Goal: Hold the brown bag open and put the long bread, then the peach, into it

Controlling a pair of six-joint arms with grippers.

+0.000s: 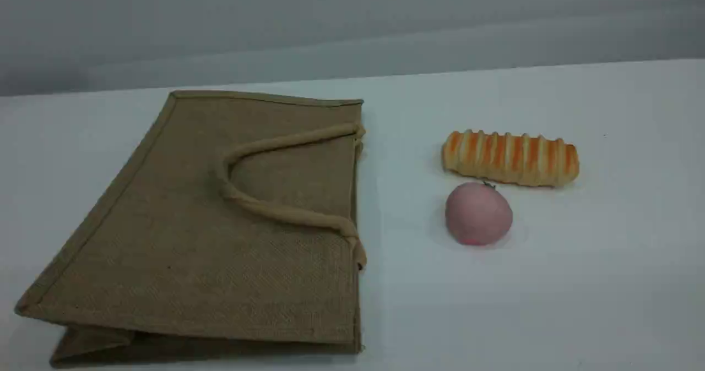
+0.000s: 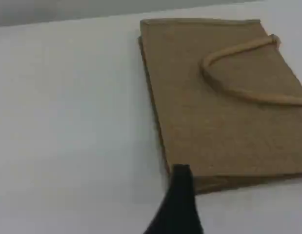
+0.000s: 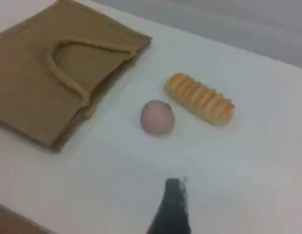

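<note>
We see the brown bag [image 1: 220, 233] lying flat on the white table [image 1: 578, 294], filling the scene view's left half, its mouth edge toward 3 o'clock. One beige loop handle [image 1: 259, 206] rests folded back on its upper face. The long bread [image 1: 510, 158] lies crosswise to the bag's right, well apart from it. The peach [image 1: 478, 214] sits just at 6 o'clock of the bread, its stem end nearly touching the loaf. Our left pincer [image 2: 177, 204] hangs above the bag's near corner, its jaws closed and empty. Our right pincer [image 3: 172, 207] hovers over bare table at 6 o'clock of the peach, likewise closed, gripping nothing.
</note>
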